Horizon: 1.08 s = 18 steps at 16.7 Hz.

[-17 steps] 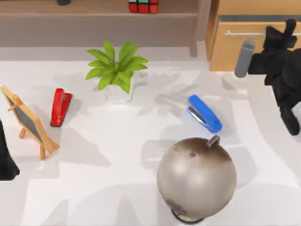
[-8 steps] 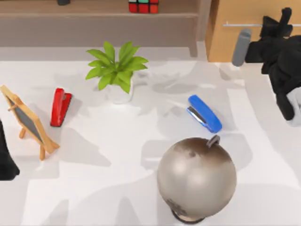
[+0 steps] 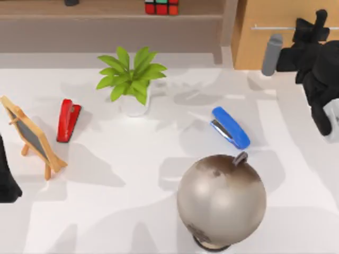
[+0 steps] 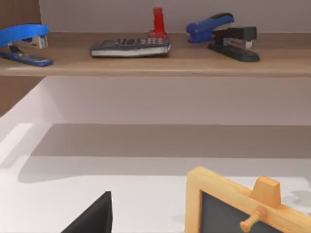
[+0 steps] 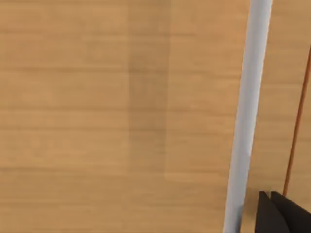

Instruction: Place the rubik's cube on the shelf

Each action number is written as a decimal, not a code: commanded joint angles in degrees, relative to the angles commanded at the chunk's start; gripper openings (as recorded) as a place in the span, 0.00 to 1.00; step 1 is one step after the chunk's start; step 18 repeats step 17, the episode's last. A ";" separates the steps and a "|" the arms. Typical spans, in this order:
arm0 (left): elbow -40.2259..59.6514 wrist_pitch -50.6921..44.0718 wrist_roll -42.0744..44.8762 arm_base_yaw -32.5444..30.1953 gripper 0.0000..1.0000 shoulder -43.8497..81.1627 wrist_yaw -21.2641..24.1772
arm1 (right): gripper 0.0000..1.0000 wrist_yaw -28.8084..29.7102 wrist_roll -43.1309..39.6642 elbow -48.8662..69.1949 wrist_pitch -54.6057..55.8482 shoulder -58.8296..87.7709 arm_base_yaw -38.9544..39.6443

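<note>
One rubik's cube [image 3: 161, 7] shelved, far from right gripper [image 3: 312, 29]

Looks like a rendered office or study desk. Staplers [image 3: 230, 127], a calculator [image 4: 130, 47], a globe [image 3: 221, 199], a little chalkboard [image 3: 32, 136], and a wooden cabinet [image 3: 275, 32] behind.

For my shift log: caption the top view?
Rubik's cube sits on the shelf; right gripper at the drawer cabinet.

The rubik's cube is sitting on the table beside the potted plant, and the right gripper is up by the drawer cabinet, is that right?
Not quite. The rubik's cube is on the shelf, as the top view shows, not beside the potted plant. The right gripper is indeed by the drawer cabinet.
</note>
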 joint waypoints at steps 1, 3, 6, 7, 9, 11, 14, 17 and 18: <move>0.00 0.00 0.00 0.00 1.00 0.00 0.00 | 0.23 0.00 0.00 0.00 0.00 0.00 0.00; 0.00 0.00 0.00 0.00 1.00 0.00 0.00 | 0.38 0.00 0.00 0.00 0.00 0.00 0.00; 0.00 0.00 0.00 0.00 1.00 0.00 0.00 | 0.60 0.00 0.00 0.00 0.00 0.00 0.00; 0.00 0.00 0.00 0.00 1.00 0.00 0.00 | 0.68 0.00 0.00 0.00 0.00 0.00 0.00; 0.00 0.00 0.00 0.00 1.00 0.00 0.00 | 0.83 0.00 0.00 0.00 0.00 0.00 0.00; 0.00 0.00 0.00 0.00 1.00 0.00 0.00 | 0.98 0.00 0.00 0.00 0.00 0.00 0.00; 0.00 0.00 0.00 0.00 1.00 0.00 0.00 | 1.00 0.00 0.00 0.00 0.00 0.00 0.00; 0.00 0.00 0.00 0.00 1.00 0.00 0.00 | 1.00 0.00 0.00 0.00 0.00 0.00 0.00; 0.00 0.00 0.00 0.00 1.00 0.00 0.00 | 1.00 0.00 0.00 0.00 0.00 0.00 0.00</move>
